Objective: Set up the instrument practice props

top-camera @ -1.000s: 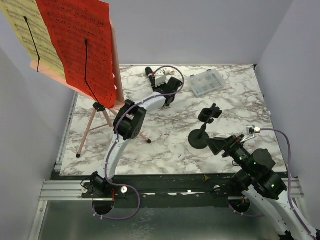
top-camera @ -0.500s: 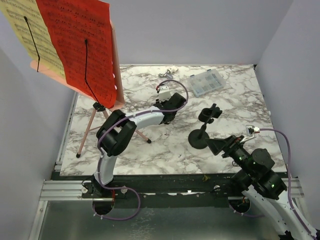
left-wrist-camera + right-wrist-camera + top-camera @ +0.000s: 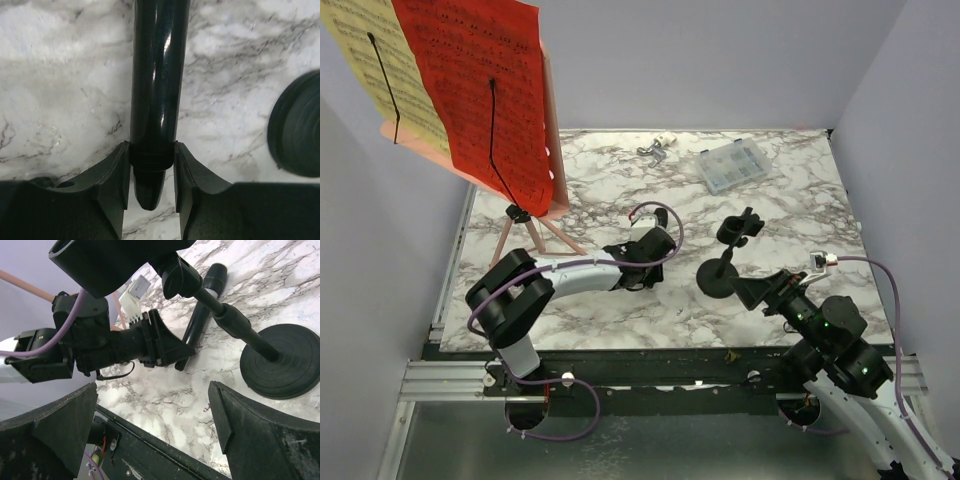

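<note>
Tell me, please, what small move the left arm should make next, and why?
Probably let go of the microphone on the table, to grip it anew nearer its head. The left fingers are closed on the microphone near its tapered end, the clip looks empty, and the stand's round base sits just to the right. The right fingers stand open nearby.

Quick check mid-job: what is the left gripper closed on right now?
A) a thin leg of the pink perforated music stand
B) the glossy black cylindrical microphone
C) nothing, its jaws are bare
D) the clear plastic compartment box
B: in the left wrist view the left gripper has both fingers pressed against the sides of the glossy black cylindrical microphone, near its tapered end.
</note>
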`<act>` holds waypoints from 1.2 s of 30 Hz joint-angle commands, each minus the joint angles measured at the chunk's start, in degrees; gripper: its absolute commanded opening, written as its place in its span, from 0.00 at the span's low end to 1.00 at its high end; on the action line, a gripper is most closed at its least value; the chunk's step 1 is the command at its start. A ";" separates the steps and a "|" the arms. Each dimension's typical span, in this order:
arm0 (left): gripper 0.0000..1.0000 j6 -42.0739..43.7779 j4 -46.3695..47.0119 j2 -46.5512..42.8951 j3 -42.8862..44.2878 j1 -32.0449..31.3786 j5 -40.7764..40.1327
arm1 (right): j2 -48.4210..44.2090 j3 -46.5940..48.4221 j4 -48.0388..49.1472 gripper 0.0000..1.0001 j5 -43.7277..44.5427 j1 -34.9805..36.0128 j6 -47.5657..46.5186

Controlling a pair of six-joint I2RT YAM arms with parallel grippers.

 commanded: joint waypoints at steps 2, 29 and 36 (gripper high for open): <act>0.00 1.16 2.85 -6.69 -7.70 -0.02 7.77 | 0.56 0.41 -0.37 1.00 0.56 0.15 -0.04; 0.71 19.06 -2.27 19.30 19.12 7.29 11.53 | -0.50 0.64 -0.67 1.00 0.09 0.18 0.06; 0.38 19.25 -1.61 17.45 15.43 7.19 14.64 | 0.15 0.78 -0.74 1.00 0.12 0.18 -0.12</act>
